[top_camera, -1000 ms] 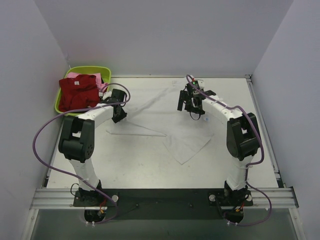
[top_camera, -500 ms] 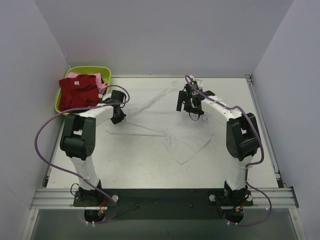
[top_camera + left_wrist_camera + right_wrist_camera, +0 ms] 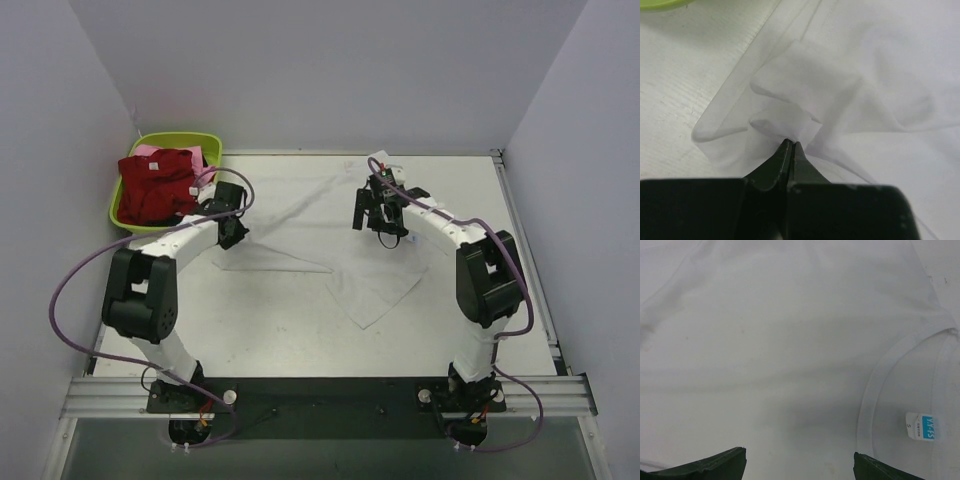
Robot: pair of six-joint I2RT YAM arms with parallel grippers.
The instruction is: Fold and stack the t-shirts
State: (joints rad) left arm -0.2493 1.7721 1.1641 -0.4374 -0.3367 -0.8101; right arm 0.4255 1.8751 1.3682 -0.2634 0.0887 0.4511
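Across the middle of the tabletop [image 3: 280, 340], spread loosely with long diagonal creases: the white t-shirt [image 3: 330, 235]. Off at the far left corner, heaped in a lime-green basin [image 3: 170, 138]: the dark red t-shirt [image 3: 155, 185] on top of the pink t-shirt [image 3: 150, 151].

Left jaws pressed together, pinching a small raised pucker of white cloth near the shirt's left edge. Right jaws spread wide, poised over the cloth beside the collar, gripping nothing.

Likely to handle as thin, light, limp fabric: no stiffness, prone to sag, bunch and drag along the surface. Best taken by hems, shoulder seams or sleeve edges, not mid-panel.

Inside the neckline, a small neck label [image 3: 920, 426]: "S" on the white part, then a blue patch with white lettering too small to read surely.
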